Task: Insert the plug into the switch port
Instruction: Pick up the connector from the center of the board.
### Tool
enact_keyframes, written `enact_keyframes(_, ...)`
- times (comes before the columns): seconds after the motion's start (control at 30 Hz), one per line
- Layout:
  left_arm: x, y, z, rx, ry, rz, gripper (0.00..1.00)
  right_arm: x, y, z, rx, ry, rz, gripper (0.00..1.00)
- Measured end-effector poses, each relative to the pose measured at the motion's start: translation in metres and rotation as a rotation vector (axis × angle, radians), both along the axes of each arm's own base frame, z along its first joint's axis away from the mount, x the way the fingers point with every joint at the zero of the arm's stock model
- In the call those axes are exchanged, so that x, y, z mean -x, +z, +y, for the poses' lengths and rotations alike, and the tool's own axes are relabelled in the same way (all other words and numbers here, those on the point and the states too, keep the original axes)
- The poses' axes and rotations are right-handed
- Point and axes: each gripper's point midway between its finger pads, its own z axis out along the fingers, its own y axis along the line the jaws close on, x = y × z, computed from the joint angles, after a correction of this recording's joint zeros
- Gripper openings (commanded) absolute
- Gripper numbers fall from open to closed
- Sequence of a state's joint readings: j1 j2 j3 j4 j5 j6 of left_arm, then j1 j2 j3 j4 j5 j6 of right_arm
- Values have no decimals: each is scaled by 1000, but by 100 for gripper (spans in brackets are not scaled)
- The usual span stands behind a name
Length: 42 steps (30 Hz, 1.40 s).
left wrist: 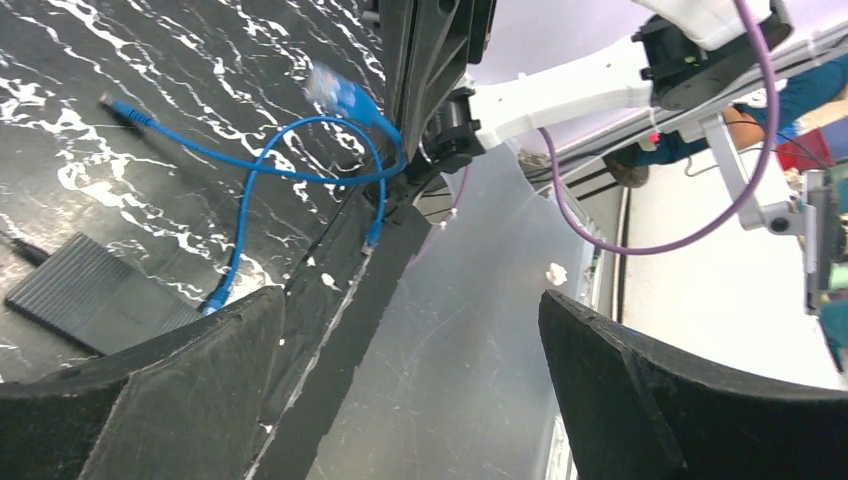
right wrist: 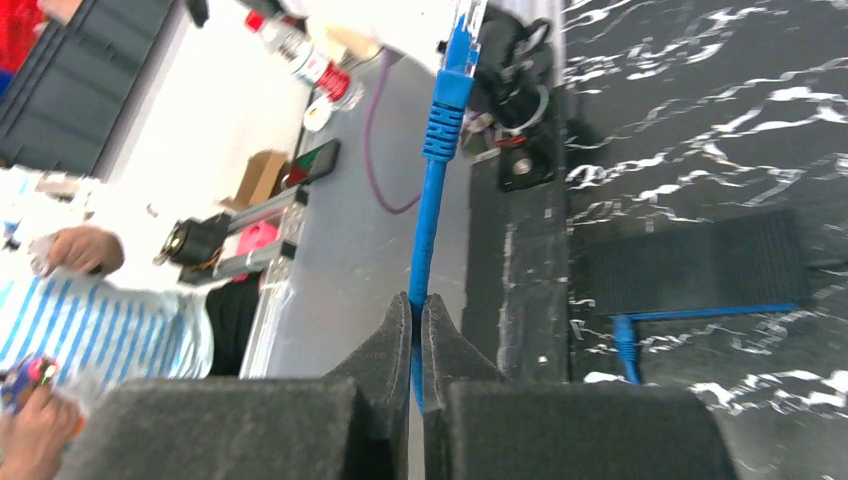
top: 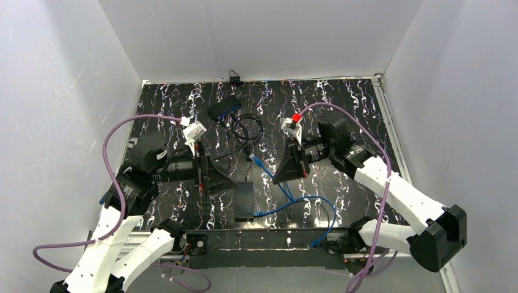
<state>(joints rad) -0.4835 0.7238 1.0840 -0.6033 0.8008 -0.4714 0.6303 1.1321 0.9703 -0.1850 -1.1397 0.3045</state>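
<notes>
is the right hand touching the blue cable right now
Touching. The right wrist view shows the right hand shut on the blue cable, which runs up out of the grip to the plug.

Blue plug (right wrist: pixel 450 70) raised; dark ribbed switch (top: pixel 244 200) lies flat nearby.

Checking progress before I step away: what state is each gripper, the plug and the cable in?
left gripper: open, empty.
right gripper: shut on blue cable, behind the plug.
plug: in the air, in no port.
blue cable: far end by ribbed box; seating unclear.
</notes>
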Motion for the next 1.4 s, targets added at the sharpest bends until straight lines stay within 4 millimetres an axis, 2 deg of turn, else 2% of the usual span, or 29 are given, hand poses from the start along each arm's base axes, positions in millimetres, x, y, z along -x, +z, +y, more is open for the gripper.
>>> enact_keyframes(0.27,15,17,-8,93,-100,21,98,41,3,5,-30,207,35,1)
enact_keyframes(0.37,19,18,-11,115,-136,41,93,49,2,8,-28,258,56,1)
enact_keyframes(0.7,25,15,-14,134,-196,92,68,59,9,18,-37,339,63,1)
enact_keyframes(0.9,23,12,-16,130,-202,110,64,62,9,23,-37,367,66,1)
enact_keyframes(1.13,23,11,-16,127,-203,110,53,69,11,23,-43,398,66,1)
enact_keyframes(1.4,24,10,-16,127,-204,105,42,68,9,25,-39,400,71,1)
